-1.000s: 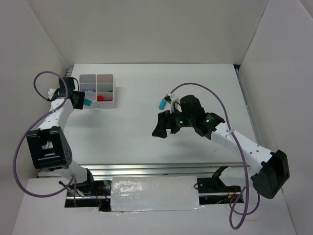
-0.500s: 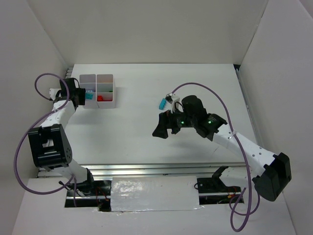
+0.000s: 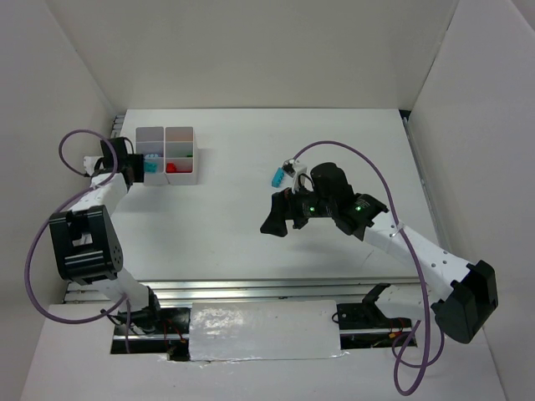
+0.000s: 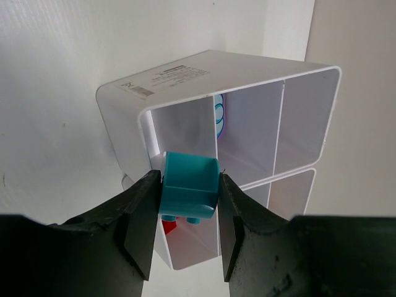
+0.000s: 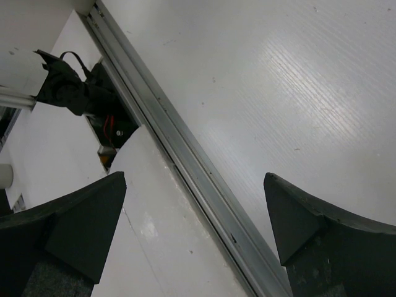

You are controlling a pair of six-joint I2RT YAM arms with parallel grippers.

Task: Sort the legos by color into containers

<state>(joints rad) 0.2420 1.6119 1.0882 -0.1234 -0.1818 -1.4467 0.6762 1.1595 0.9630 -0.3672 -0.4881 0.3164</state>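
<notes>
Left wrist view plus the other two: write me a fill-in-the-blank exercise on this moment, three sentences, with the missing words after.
1. The left gripper is shut on a ____ lego, held over the white tray.
2. The right gripper holds nothing, and its jaws stand ____.
3. Seen from above, the white tray sits on the ____ arm's side of the table.

Missing words: teal; open; left.

- Robot test cell, lab type: plain white walls (image 3: 251, 50) box in a white desk (image 3: 234, 200).
- Two robot arms, left arm (image 3: 84, 251) and right arm (image 3: 410, 242), by a metal rail (image 3: 251, 288).
- Loose purple cables (image 3: 25, 280); exposed wiring (image 3: 171, 334) beside a taped panel (image 3: 263, 330).
</notes>
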